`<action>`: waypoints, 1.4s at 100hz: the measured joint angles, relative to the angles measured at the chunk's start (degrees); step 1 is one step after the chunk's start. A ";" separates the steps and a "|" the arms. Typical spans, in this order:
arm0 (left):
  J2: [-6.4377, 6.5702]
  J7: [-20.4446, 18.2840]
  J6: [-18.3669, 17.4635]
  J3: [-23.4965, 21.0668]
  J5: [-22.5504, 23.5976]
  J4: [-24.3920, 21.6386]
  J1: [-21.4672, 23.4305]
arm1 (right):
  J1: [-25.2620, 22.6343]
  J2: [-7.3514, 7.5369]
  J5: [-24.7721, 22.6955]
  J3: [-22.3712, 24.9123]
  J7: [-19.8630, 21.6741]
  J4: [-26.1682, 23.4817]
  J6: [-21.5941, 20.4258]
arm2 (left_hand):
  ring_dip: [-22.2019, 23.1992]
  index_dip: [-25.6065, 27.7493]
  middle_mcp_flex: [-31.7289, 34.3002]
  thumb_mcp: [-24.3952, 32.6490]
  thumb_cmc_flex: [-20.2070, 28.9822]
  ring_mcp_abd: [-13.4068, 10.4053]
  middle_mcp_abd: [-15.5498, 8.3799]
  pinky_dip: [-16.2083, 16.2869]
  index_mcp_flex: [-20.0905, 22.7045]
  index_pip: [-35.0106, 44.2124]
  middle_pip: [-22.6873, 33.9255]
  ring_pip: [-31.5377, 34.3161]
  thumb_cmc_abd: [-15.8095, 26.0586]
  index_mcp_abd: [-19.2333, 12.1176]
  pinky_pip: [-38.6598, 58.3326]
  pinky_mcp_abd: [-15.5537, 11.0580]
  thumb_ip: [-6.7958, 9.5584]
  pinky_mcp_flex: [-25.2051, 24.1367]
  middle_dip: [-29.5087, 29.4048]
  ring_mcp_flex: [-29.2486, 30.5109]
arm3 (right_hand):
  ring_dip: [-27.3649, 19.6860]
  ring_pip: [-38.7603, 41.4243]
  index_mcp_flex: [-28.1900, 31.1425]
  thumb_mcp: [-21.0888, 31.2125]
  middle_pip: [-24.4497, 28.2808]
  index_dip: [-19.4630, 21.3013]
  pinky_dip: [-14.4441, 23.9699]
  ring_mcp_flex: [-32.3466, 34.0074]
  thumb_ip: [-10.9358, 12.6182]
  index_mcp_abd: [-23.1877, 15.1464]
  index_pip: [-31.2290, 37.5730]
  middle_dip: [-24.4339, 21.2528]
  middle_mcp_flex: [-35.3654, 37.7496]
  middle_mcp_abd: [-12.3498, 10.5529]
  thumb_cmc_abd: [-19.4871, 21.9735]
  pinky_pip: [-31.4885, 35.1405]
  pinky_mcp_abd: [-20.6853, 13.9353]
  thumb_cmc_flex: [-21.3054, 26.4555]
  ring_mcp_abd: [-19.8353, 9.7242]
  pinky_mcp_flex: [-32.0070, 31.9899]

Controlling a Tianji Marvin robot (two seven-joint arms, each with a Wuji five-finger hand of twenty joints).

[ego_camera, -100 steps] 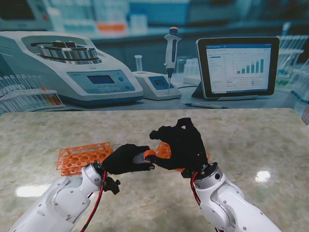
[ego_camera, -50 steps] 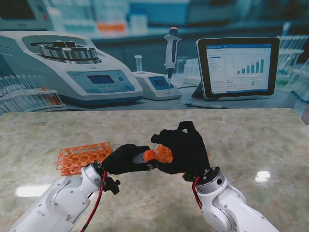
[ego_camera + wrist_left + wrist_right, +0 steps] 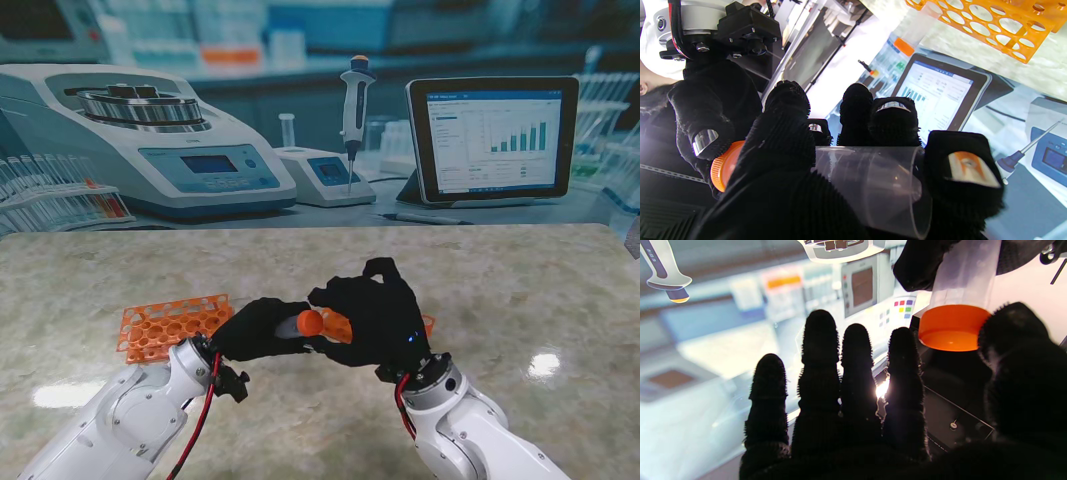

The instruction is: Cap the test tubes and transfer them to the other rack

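My left hand [image 3: 262,330] is shut on a clear test tube [image 3: 873,181], held tilted, cap end up, above the table. The tube's orange cap [image 3: 310,322] points toward my right hand [image 3: 378,312]. In the right wrist view the orange cap [image 3: 952,328] sits between that hand's thumb [image 3: 1013,330] and index finger [image 3: 903,350], while the other fingers stand straight. One right fingertip [image 3: 703,141] lies against the cap [image 3: 721,166] in the left wrist view. An orange rack [image 3: 165,325] lies to the left. A second orange rack [image 3: 428,324] is mostly hidden behind my right hand.
At the back stand a centrifuge [image 3: 150,140], a small scale with a pipette [image 3: 355,100] and a tablet [image 3: 492,135]. Another capped tube [image 3: 912,35] shows beside the rack [image 3: 1000,23] in the left wrist view. Marble table top [image 3: 520,290] spreads to the right.
My right hand has shifted a little nearer to me and turned around the cap. The capped end of the tube now shows more plainly between the hands. The left hand has barely moved.
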 measured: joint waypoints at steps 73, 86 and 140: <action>0.17 -0.73 0.31 0.46 -0.61 0.37 -0.68 | 0.45 -0.05 1.86 0.72 4.43 -0.67 -1.92 | 0.00 0.00 0.00 0.00 0.00 0.00 0.00 0.00 0.00 0.00 0.00 0.00 0.00 0.00 0.00 0.00 0.00 0.00 0.00 0.00 | 0.16 0.60 0.11 -2.52 1.34 -3.88 0.70 0.85 -2.24 -1.96 5.73 1.06 3.15 -0.01 0.43 0.76 0.00 2.40 -0.04 0.83; 0.19 -0.74 0.33 0.53 -0.63 0.42 -0.72 | 0.53 -0.05 2.16 0.72 5.12 -0.75 -2.12 | 0.00 0.00 0.00 0.00 0.00 0.00 -0.01 0.00 0.00 0.04 0.00 0.00 0.00 0.00 0.00 0.00 0.00 0.00 0.00 0.00 | 0.15 0.65 0.12 -2.57 1.26 -3.89 0.70 1.39 -2.24 -1.97 5.76 0.91 3.72 -0.01 0.47 0.77 0.00 2.40 -0.06 0.87; 0.22 -0.64 0.34 0.34 -0.59 0.41 -0.68 | 1.74 -0.24 3.33 -0.24 5.21 -0.17 -2.16 | 0.00 0.02 0.00 0.00 0.00 -0.01 -0.01 0.00 0.00 0.85 0.00 0.00 0.00 0.00 0.00 0.03 0.00 0.00 0.00 0.00 | 0.89 4.93 0.62 -13.18 3.82 -13.68 0.72 6.91 -3.58 -2.67 14.31 0.85 11.14 -1.26 2.39 2.81 -0.88 6.48 -0.92 4.08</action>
